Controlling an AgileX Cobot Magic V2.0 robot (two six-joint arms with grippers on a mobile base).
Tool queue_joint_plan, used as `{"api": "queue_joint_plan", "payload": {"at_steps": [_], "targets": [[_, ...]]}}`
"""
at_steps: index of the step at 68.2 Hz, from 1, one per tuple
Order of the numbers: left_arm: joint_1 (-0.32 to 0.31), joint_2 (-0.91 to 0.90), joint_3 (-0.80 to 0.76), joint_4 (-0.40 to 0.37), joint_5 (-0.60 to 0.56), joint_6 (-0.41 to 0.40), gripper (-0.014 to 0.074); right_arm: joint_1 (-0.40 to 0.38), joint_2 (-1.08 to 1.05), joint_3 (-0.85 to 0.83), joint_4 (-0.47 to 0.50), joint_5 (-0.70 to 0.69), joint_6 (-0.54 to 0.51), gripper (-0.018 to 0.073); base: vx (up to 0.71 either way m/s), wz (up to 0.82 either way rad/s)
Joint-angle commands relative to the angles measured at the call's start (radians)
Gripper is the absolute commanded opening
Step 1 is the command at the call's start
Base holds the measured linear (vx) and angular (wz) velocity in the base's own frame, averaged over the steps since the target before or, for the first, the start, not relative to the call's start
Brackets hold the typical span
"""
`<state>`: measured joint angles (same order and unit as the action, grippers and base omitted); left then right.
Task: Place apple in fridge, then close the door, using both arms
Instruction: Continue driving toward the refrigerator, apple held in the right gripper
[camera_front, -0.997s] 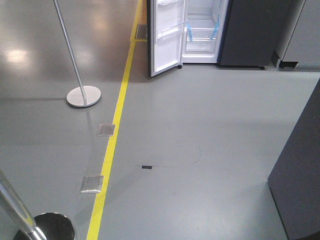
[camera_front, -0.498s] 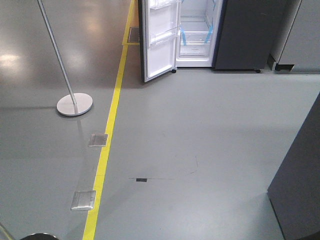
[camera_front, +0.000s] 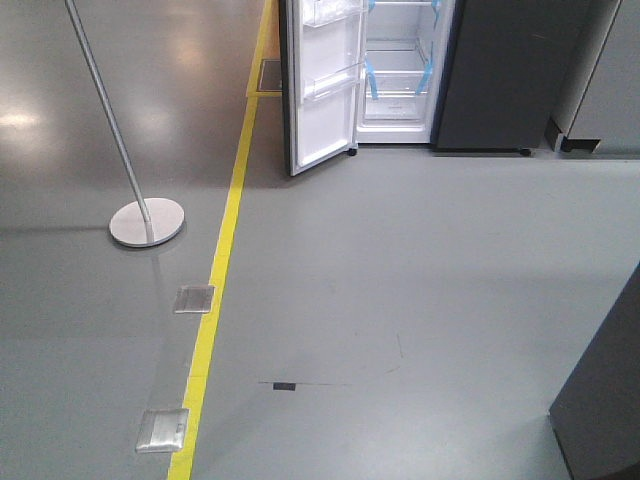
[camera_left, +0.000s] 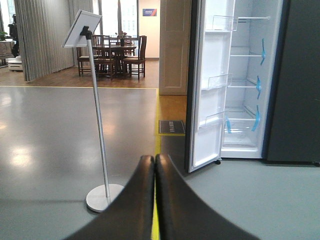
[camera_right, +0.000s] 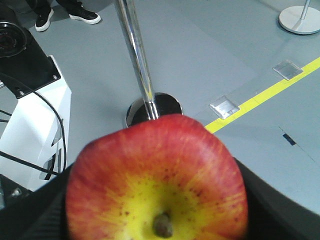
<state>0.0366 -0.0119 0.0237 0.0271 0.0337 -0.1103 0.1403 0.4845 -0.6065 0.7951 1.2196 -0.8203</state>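
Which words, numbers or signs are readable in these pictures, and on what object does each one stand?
No text can be read in any view.
Blue plaque on the far wall: any writing is too small to read.
Tilted board on the floor stand: no writing shows on it.
Dark mat on the floor near the fridge: too blurred to tell.
Apple: no sticker or label shows.

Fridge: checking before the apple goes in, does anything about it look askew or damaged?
Nothing stands out: the fridge stands upright, its door open, the door bins and shelves level.
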Motion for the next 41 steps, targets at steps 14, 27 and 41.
{"api": "queue_joint_plan", "payload": {"at_steps": [14, 27, 41], "targets": [[-0.003, -0.014, 0.029, 0.000, -0.077, -0.009, -0.0006, 0.001, 0.008, -0.026, 0.064, -0.033, -0.011, 0.0134, 0.18, 0.01], [-0.003, -0.014, 0.029, 0.000, -0.077, -0.009, -0.0006, 0.001, 0.008, -0.026, 0.064, -0.033, -0.011, 0.0134, 0.18, 0.01], [-0.003, -0.014, 0.029, 0.000, -0.077, -0.009, -0.0006, 0.001, 0.008, -0.026, 0.064, -0.033, -0.011, 0.0134, 0.17, 0.00]]}}
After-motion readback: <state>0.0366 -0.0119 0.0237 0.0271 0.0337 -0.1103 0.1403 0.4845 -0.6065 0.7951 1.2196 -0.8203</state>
